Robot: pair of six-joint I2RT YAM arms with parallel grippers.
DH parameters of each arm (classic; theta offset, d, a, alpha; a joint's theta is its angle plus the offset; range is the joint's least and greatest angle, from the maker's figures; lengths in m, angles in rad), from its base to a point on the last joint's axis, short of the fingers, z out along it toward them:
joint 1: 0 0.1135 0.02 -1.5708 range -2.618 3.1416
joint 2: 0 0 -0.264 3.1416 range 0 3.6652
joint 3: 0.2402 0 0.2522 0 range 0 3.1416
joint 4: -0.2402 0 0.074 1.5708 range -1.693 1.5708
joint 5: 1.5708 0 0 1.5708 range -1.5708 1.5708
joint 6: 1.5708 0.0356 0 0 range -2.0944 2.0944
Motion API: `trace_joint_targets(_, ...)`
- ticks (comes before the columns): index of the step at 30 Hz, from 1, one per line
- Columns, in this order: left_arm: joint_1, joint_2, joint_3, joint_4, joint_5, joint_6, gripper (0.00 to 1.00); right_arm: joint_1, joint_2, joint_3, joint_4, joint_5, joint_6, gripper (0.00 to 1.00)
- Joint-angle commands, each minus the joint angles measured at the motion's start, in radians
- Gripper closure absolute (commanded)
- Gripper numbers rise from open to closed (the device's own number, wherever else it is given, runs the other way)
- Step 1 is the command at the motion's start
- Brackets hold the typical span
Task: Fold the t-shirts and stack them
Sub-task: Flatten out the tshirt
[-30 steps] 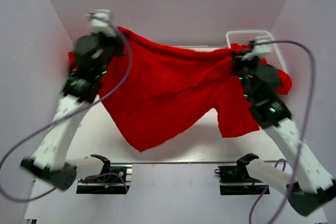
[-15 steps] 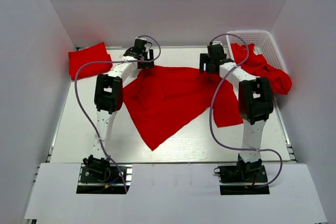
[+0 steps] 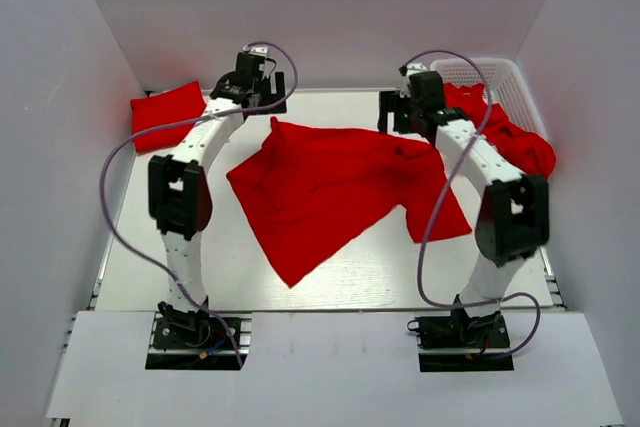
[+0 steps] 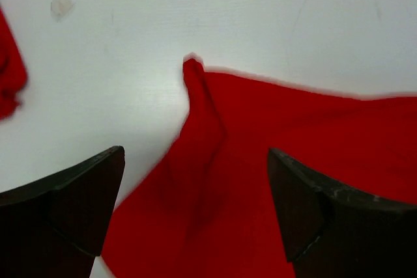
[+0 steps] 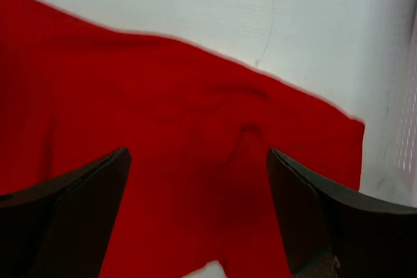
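White tabletop (image 3: 200, 247) inside a pale-walled enclosure carries one red t-shirt (image 3: 330, 187) lying spread near its middle, rumpled and skewed, with a pointed corner reaching toward the near edge and a sleeve out to the right. Its far-left corner stands up in a small pinched peak (image 4: 195, 83), and a smaller pucker (image 5: 247, 131) sits near its far-right edge.

Above that peak hangs the left gripper (image 4: 195, 153), jaws spread wide and holding nothing, the cloth lying between the dark fingers (image 4: 78, 193) without touching them. The right gripper (image 5: 197, 152) hangs over the pucker the same way, wide apart and empty.

A folded red shirt (image 3: 165, 107) rests in the far-left corner, apart from the spread one. At the far right stands a white lattice basket (image 3: 470, 69), with more red shirts (image 3: 515, 142) heaped in it and spilling over its near side.
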Motion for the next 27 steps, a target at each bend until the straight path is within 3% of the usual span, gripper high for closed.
trace_joint_targets(1,-0.02,-0.242,-0.188,-0.086,0.021,-0.025,0.0,-0.001,-0.197,-0.148,0.004,-0.058,0.024,0.1)
trace_joint_targets(3,-0.031,-0.39,-0.471,-0.085,0.141,-0.098,0.0,-0.002,-0.269,-0.283,-0.004,-0.051,0.052,0.1)
trace_joint_targets(5,-0.043,-0.495,-0.556,-0.056,0.216,-0.143,0.0,-0.007,-0.342,-0.314,-0.007,-0.031,0.089,0.1)
trace_joint_targets(6,-0.054,-0.544,-0.716,0.001,0.26,-0.158,0.0,-0.004,-0.366,-0.401,-0.025,0.003,0.1,0.1)
trace_joint_targets(8,-0.103,-0.666,-0.896,0.027,0.355,-0.189,0.0,-0.007,-0.448,-0.461,-0.05,0.041,0.172,0.1)
trace_joint_targets(11,-0.198,-0.754,-1.021,-0.031,0.355,-0.237,0.0,-0.021,-0.53,-0.605,-0.082,0.091,0.25,0.1)
trace_joint_targets(18,-0.399,-0.897,-1.144,-0.187,0.38,-0.321,0.0,-0.056,-0.669,-0.719,-0.119,0.18,0.307,0.1)
trace_joint_targets(22,-0.506,-0.838,-1.187,-0.157,0.435,-0.373,0.06,-0.078,-0.689,-0.726,-0.159,0.218,0.31,0.1)
trace_joint_targets(27,-0.592,-0.755,-1.161,-0.227,0.316,-0.373,0.09,-0.105,-0.69,-0.727,-0.174,0.218,0.304,0.1)
